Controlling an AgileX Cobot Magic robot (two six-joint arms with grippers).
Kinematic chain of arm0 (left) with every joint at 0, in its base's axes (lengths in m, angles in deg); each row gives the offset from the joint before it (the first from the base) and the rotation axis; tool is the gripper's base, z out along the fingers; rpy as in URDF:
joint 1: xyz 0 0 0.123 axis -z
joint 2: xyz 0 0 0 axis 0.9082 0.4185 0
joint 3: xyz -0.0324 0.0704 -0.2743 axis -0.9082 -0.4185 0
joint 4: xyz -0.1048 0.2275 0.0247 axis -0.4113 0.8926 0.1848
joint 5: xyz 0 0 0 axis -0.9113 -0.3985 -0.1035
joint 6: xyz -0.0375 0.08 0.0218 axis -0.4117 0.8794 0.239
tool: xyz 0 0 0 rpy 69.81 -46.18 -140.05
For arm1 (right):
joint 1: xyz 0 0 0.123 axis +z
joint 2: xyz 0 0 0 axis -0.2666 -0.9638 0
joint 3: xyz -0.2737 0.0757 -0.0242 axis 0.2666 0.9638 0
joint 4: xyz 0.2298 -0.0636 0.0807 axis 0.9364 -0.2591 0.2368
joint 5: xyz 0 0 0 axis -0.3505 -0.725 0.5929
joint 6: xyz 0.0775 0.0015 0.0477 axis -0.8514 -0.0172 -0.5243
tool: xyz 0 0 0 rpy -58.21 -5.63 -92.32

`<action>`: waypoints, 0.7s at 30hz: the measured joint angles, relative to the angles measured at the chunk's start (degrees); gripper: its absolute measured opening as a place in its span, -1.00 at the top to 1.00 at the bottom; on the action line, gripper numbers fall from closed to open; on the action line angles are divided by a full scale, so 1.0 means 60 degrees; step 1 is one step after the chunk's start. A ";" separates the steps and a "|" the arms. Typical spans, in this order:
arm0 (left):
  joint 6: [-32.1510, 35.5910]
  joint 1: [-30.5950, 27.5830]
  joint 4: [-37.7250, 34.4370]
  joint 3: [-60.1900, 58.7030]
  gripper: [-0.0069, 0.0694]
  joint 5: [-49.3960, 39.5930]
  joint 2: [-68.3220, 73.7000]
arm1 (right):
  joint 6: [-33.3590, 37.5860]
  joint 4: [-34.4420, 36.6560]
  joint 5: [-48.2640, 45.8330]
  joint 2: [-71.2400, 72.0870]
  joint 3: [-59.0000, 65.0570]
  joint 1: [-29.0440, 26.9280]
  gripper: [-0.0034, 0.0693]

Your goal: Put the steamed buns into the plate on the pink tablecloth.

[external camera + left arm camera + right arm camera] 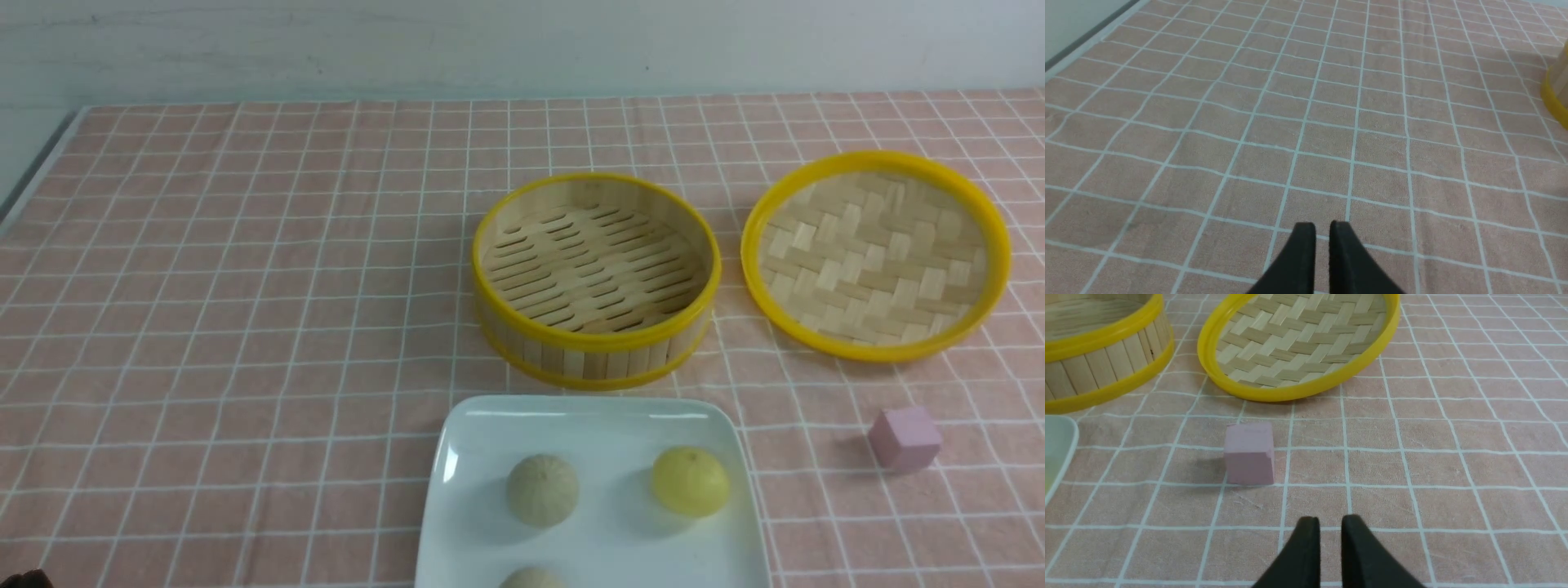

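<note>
On the far left, over bare salmon-pink tablecloth with its thin white grid, the left gripper hangs with its black jaws a narrow slit apart and nothing between them. In the near middle, the large glossy white rounded-square plate carries all three small dome-shaped steamed buns: one pale beige-grey bun left of centre, a second beige-grey bun cut off by the near edge of the front view, and the yellow bun towards the plate's right side. Judging by this, the task looks complete.

The remaining risk is a stray arm movement. The yellow bun sits close to the right rim, so a brush from an arm crossing the plate could roll it onto the cloth. A knock against the plate itself could shift all three.

Just beyond the plate stands the round, yellow-rimmed bamboo steamer basket, empty. To its right lies the yellow-rimmed woven bamboo lid, inside up. Nearer, right of the plate, a small pink cube rests alone on the cloth. The right gripper hovers near that cube, jaws slightly parted and holding nothing. Nothing blocks either arm's retreat.
</note>
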 joint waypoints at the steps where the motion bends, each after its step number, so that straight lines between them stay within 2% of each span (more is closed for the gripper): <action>1: 0.0000 0.0000 0.0000 0.0000 0.59 0.0000 0.0000 | 0.0000 0.0000 0.0000 0.0000 0.0000 0.0000 0.60; 21: 0.0000 0.0000 0.0000 0.0000 0.54 -0.0011 0.0000 | 0.0000 0.0000 0.0000 0.0000 0.0000 0.0000 0.54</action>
